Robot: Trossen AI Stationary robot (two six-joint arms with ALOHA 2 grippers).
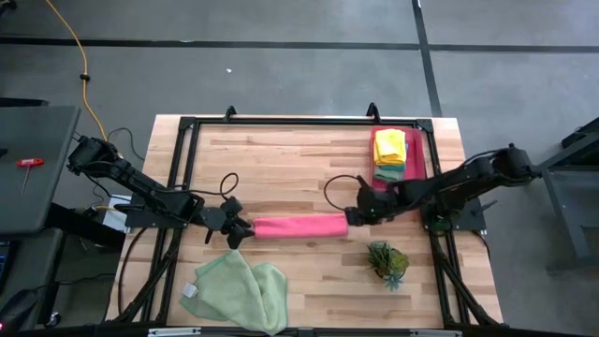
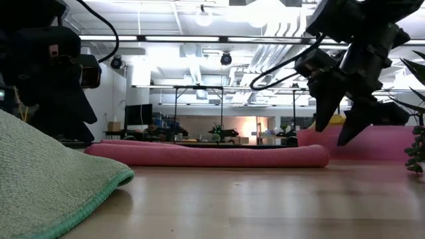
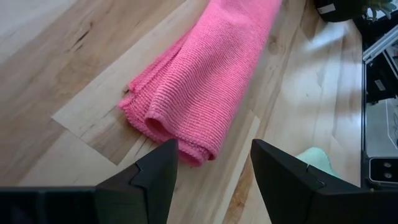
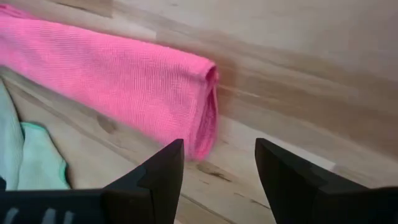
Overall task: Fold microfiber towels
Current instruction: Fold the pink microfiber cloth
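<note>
so the hot pink towel [image 1: 299,227] lies longways between both claws, left claw [image 1: 240,230] and right claw [image 1: 357,216] each released at an end.

A hot pink towel [image 1: 299,227] lay folded into a long narrow band across the middle of the tabletop. One pale green towel [image 1: 239,291] sat crumpled near the front edge. Yellow [image 1: 389,144] and teal towels [image 1: 390,170] lay stacked, folded, at the back right.
</note>
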